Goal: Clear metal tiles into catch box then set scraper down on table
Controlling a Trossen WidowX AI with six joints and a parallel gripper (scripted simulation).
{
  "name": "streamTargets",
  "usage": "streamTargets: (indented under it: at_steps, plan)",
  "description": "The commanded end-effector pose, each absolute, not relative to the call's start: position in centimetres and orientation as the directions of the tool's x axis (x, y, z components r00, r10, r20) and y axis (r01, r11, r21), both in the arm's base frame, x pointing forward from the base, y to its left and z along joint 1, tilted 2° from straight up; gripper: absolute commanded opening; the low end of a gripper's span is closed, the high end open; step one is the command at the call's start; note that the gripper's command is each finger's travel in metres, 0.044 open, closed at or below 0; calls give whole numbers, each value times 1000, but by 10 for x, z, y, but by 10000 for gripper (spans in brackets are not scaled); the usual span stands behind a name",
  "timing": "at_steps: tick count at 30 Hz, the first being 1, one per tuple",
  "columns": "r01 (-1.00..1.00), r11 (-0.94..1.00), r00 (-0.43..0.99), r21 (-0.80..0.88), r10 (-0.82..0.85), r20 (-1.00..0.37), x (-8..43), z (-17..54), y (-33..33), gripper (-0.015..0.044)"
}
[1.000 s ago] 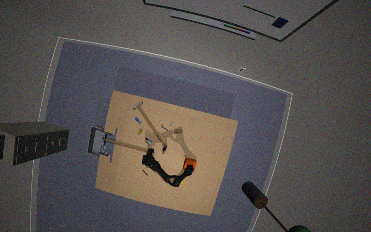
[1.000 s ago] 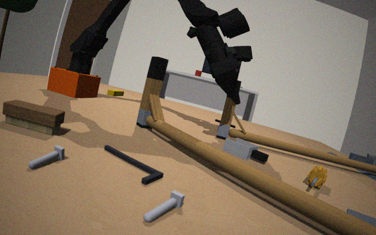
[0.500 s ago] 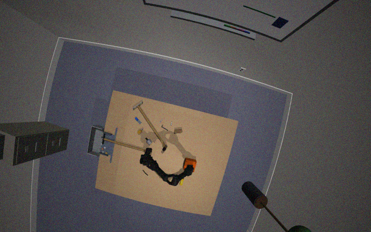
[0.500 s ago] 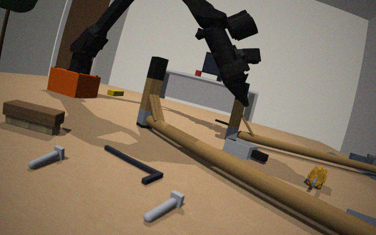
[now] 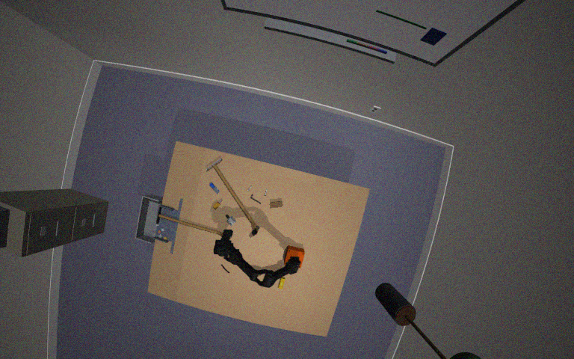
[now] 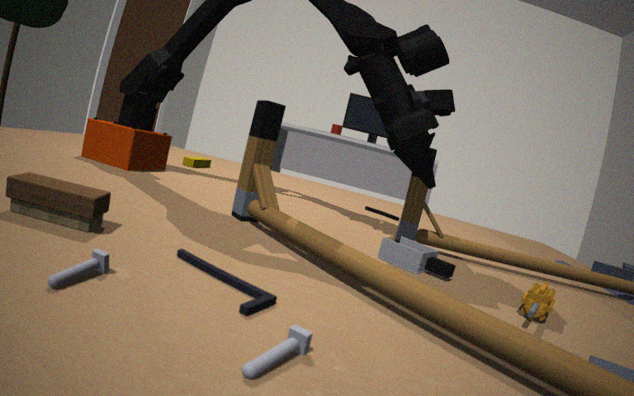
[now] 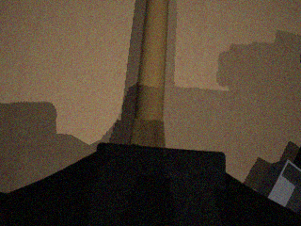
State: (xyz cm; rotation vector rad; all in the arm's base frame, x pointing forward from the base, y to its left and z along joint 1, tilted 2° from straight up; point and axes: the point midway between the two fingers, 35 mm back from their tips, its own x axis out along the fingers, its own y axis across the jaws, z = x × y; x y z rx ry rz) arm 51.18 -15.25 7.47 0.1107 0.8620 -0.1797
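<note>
My gripper (image 5: 227, 232) (image 6: 423, 179) (image 7: 148, 145) is shut on the upright wooden grip of the long scraper (image 5: 190, 225) (image 6: 514, 258) (image 7: 154, 61). The shaft runs low over the table towards the steel bench plate (image 5: 170, 232). Its dark head (image 5: 158, 215) is at the plate's far side, beside the grey catch box (image 5: 148, 220). Several small tiles (image 5: 159, 231) show near the border between plate and box; whether they lie on the plate or in the box I cannot tell. The wrist view hides the fingertips and does not show the head.
A second long-handled tool (image 5: 233, 192) (image 6: 374, 271) lies beside the held one. A grey box-shaped item (image 5: 230, 220) (image 6: 405, 254) stands close to the held grip's foot. A yellow-orange piece (image 5: 216, 204) (image 6: 537, 301), a brush (image 5: 276, 203) (image 6: 58, 193), an L-shaped key (image 5: 255, 199) (image 6: 224, 277) and bolts (image 6: 276, 355) lie around.
</note>
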Motion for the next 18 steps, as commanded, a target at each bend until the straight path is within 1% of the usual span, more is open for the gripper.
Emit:
streamTargets:
  at_steps: [1,3,18]
  plan:
    - [204,979,647,24,-117,-753,521,79,-154,0]
    - [202,979,638,24,-113,-762,514,75,-153,0]
    - [202,979,639,24,-113,-761,515,75,-153,0]
